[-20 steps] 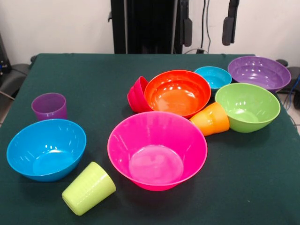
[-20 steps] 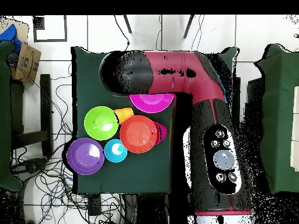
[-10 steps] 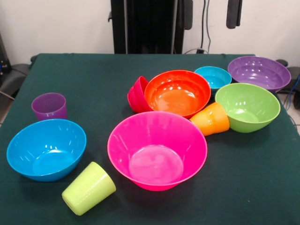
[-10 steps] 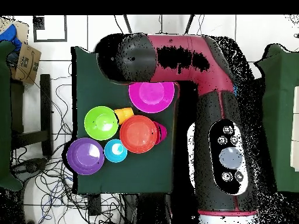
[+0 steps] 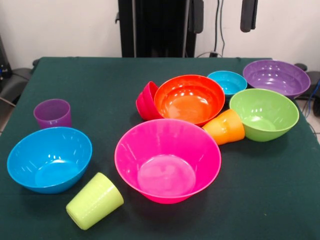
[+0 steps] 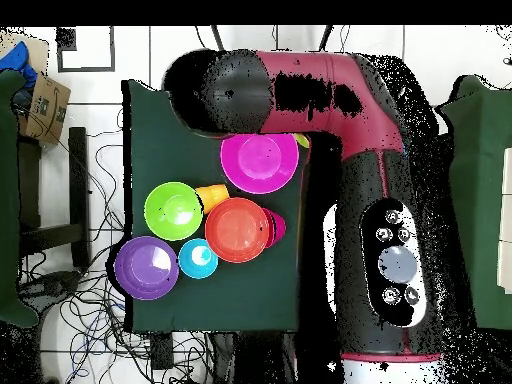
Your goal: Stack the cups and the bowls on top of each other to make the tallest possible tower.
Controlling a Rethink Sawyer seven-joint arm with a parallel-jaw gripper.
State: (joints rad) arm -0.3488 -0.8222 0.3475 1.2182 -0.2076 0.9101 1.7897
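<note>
Cups and bowls sit all over the green table (image 5: 90,90), and no real tower stands yet, so I think most of the job is left. The big pink bowl (image 5: 168,159) is in the middle front, empty. Just behind it the orange bowl (image 5: 189,98) leans on the small red bowl (image 5: 146,100), which lies on its side. The blue bowl (image 5: 49,158), green bowl (image 5: 264,114), purple bowl (image 5: 276,77) and small light blue bowl (image 5: 227,81) are empty too. The lime green cup (image 5: 94,200) and orange cup (image 5: 224,127) lie tipped over. The purple cup (image 5: 52,113) stands up. Two dark gripper (image 5: 222,15) tips hang far apart at the top, holding nothing.
</note>
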